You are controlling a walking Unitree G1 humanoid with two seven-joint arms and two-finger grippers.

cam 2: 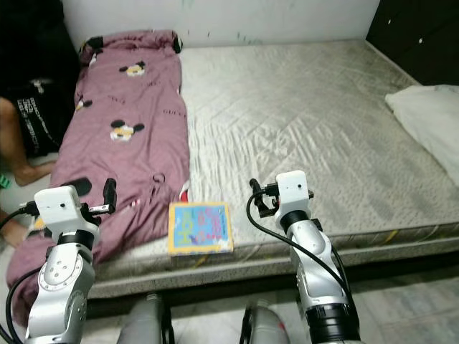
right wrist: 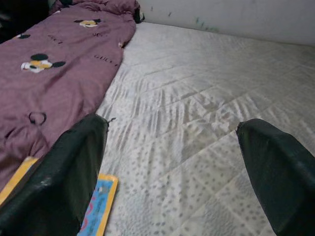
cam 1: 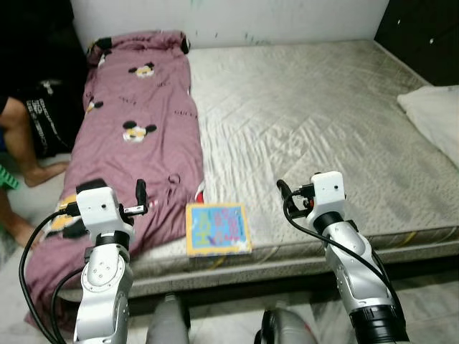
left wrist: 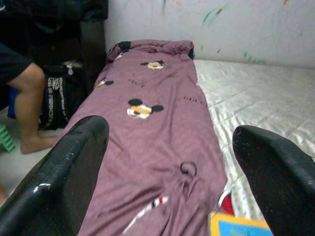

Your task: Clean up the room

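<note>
Bare grey mattress [cam 1: 315,107] ahead of you, pushed against a pale wall marked with small paint flecks. Along its left side lies a maroon blanket [cam 1: 140,129] with cartoon-mouse print, its near end spilling over the edge toward the floor. A colourful book [cam 1: 218,229] with a yellow border sits flat at the near edge, its left edge close beside the blanket. White pillow [cam 1: 434,115] on the far right; a dark headboard behind it. A person's bare leg [cam 1: 21,143] and a black bag [cam 1: 44,118] sit left of the bed.

Both arms are raised before the near edge. Left gripper [left wrist: 167,172], fingers spread wide and empty, hovers over the blanket's lower part. Right gripper [right wrist: 172,172], also spread wide and empty, hangs over bare mattress just right of the book.

The book looks like the nearest loose item, so probably take that first. Since it lies flat, you likely need to slide a finger under the edge nearest you, or nudge it slightly over the mattress lip to get a pinch on it. Approach with the right gripper from the book's right side. Keep clear of the blanket fold, which could snag a finger. Mind the person at left when swinging the left arm.
</note>
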